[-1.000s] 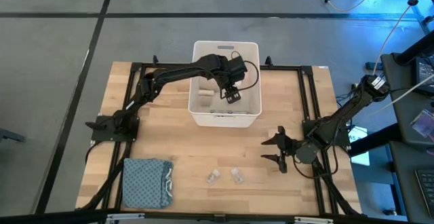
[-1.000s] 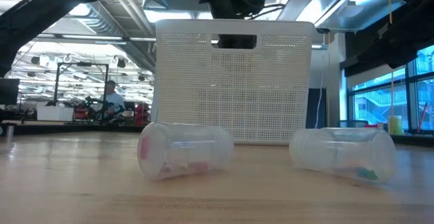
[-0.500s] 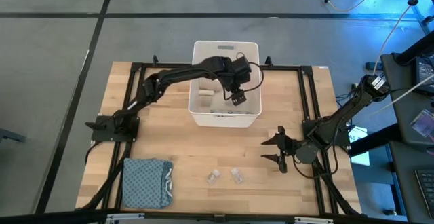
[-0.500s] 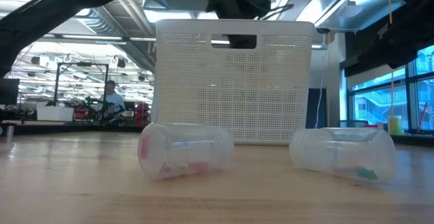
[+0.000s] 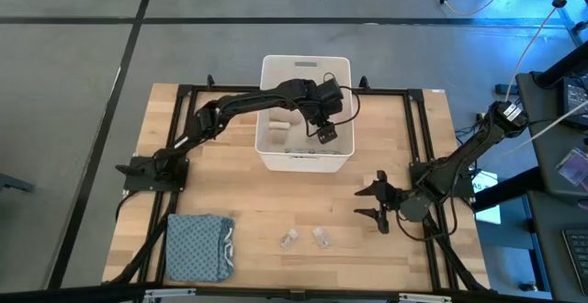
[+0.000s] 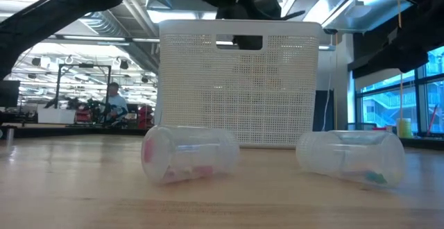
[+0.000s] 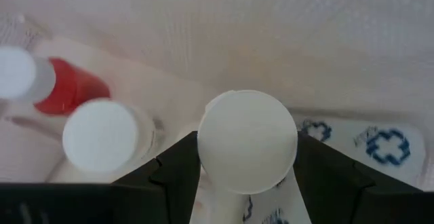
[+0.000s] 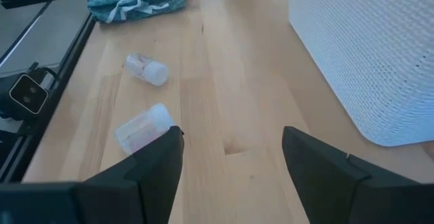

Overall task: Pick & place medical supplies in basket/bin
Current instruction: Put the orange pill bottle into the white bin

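Note:
My left gripper [image 5: 324,131] reaches down inside the white bin [image 5: 305,62], shut on a white bottle [image 7: 247,141]. Below it in the bin lie a white-capped red bottle [image 7: 68,91], another white bottle [image 7: 102,136] and flat packets with blue crosses [image 7: 369,144]. Two clear vials [image 5: 288,240] [image 5: 322,238] lie on their sides on the table near its front edge; they also show in the low view [image 6: 191,153] [image 6: 350,156]. My right gripper [image 5: 378,202] waits open at the table's right, nothing between its fingers [image 8: 156,163]. My left gripper pinches the white bottle by its sides [image 7: 203,149] between its two fingers [image 7: 173,176]. The fingers slant down into the bin from above. The bottle's round white end faces the wrist camera. Its lower end is hidden, so I cannot tell whether it rests on the bin's floor.
A folded blue-grey cloth [image 5: 197,246] lies at the table's near left corner. Black frame rails [image 5: 418,138] run along the table's sides. The bin's tall dotted wall [image 8: 366,54] stands beside my right gripper, with bare wood [image 8: 230,95] between it and the vials.
My left gripper has moved a little toward the table's right edge and down, deeper into the bin, tipping more steeply downward, with the white bottle still between its fingers.

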Available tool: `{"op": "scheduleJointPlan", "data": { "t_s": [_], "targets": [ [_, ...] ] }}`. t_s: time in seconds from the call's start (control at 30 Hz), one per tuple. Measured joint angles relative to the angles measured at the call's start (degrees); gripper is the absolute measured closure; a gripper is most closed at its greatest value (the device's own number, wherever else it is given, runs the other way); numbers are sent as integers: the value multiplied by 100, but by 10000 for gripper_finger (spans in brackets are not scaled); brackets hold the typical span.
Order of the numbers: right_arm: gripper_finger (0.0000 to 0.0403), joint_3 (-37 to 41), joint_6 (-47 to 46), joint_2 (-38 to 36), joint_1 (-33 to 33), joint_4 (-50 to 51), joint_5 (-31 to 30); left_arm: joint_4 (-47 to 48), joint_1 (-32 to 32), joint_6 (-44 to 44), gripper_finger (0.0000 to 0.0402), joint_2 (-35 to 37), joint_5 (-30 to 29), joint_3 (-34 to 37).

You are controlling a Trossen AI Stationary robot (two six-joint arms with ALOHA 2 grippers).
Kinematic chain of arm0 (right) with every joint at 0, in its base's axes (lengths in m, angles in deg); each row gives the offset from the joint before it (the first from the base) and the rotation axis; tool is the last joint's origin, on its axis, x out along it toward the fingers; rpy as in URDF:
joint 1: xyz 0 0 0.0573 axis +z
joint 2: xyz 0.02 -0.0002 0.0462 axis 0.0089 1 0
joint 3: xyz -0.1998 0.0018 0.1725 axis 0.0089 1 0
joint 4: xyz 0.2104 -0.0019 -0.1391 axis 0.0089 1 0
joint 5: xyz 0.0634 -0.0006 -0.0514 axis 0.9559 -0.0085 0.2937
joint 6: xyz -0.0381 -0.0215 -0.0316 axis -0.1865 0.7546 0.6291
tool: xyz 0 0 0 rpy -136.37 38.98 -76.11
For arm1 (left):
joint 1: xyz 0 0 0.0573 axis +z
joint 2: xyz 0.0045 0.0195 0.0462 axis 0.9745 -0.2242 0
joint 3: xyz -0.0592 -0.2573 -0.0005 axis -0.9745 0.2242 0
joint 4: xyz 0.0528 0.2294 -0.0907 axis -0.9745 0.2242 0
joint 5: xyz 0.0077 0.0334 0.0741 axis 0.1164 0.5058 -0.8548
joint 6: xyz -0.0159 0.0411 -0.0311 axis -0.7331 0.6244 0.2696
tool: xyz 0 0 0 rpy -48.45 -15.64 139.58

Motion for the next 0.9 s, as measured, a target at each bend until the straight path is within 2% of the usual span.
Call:
{"op": "scheduleJointPlan", "data": {
  "t_s": [0.27,0.4,0.57,0.67,0.9],
  "targets": [
    [153,0,0,0,0,110,44,211,0,-3,199,399,-136,15],
    [153,0,0,0,0,110,44,732,-4,-99,200,455,-561,15],
    [153,0,-134,0,2,130,48,1504,13,-430,199,500,-731,15],
    [153,0,-301,9,1,203,47,1517,15,-558,201,500,-894,15],
    [153,0,-433,95,1,207,50,1184,96,-583,199,481,-638,192]
  ]
}}
